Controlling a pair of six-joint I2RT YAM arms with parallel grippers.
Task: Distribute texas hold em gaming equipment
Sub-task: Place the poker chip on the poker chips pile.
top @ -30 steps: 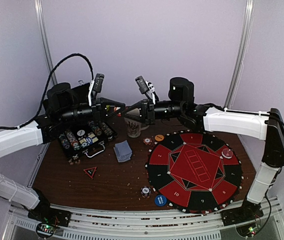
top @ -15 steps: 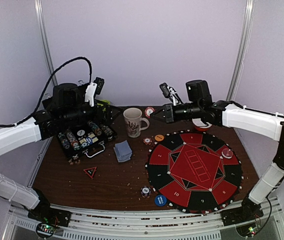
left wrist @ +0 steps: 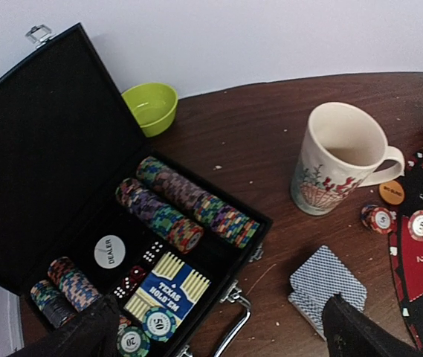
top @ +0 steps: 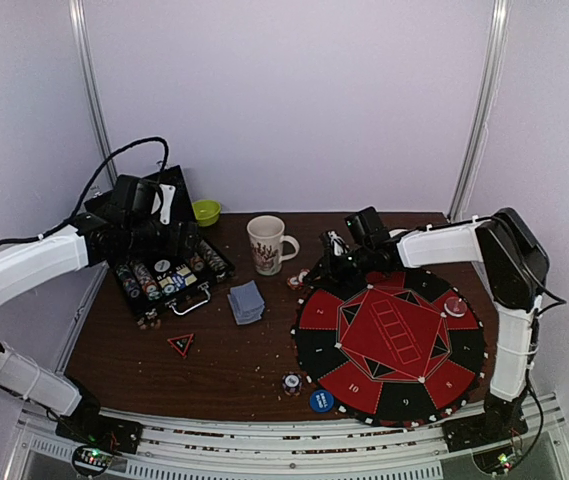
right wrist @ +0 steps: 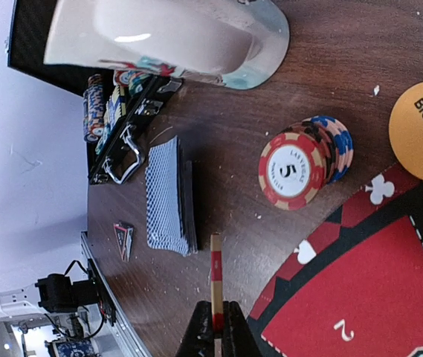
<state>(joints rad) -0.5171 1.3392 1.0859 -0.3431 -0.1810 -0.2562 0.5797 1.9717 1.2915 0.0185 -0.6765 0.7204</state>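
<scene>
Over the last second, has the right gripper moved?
Yes. In the top view the right gripper has swung from over the mug to the mug's right and sunk low, to the round mat's far-left edge, shut on a chip.

**Left hand spread wide, right hand pinching low**

Your left arm runs from its base out to the left edge, folds back and reaches rightward at mid height. Its wrist is bent so that the left gripper points downward, and its two fingers stand wide apart with nothing between them. Your right arm climbs steeply from its base to a high elbow on the right, then the forearm stretches leftward and slopes down. It carries the right gripper low (jaws pressed together on a poker chip, held edge-on between the tips). The two grippers are well apart.
</scene>
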